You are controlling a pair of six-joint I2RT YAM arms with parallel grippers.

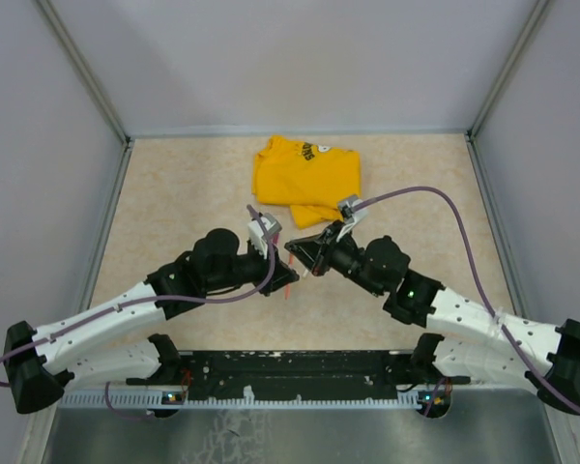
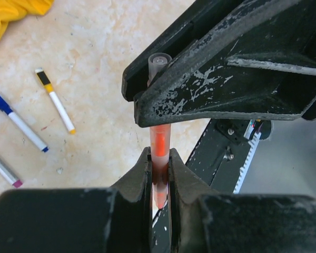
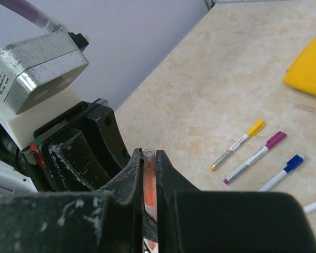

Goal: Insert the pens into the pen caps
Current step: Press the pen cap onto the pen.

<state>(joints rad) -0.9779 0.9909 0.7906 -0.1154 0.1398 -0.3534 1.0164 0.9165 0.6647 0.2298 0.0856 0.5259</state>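
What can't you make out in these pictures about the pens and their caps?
Left wrist view: the orange pen's lower end, buried inside the left claw.
Right wrist view: whether a cap is seated on it; the right claw covers the barrel.
Right wrist view: the yellow-tipped pen at the right edge, cut off by the frame.
Top view: the magenta-capped pen, apparently hidden under the arms.

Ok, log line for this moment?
left gripper: shut on orange pen | right gripper: shut on same pen | table: yellow pen, magenta pen, blue pen lying capped
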